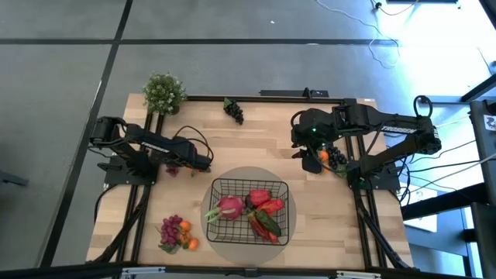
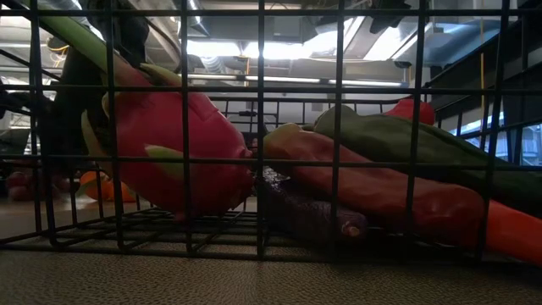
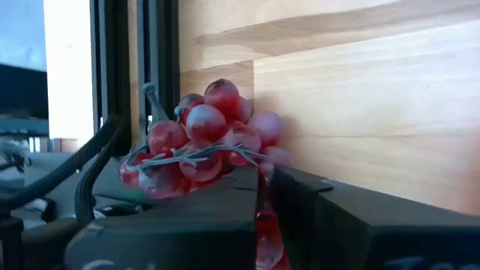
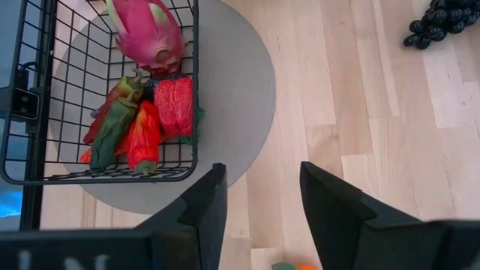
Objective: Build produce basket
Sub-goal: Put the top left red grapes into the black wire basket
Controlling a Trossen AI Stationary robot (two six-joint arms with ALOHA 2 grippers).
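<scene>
1. The basket sits on a grey round mat at the table's near middle, holding a pink dragon fruit and red peppers.
2. Over at the table's left side, the left gripper has its fingers pinched together on a red grape bunch.
3. The right gripper hangs partly open and empty above the right side, near an orange.

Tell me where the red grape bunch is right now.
The red grape bunch sits at the table's left side in the high view, pinched in the left gripper, left of the basket and below the potted plant.
</scene>
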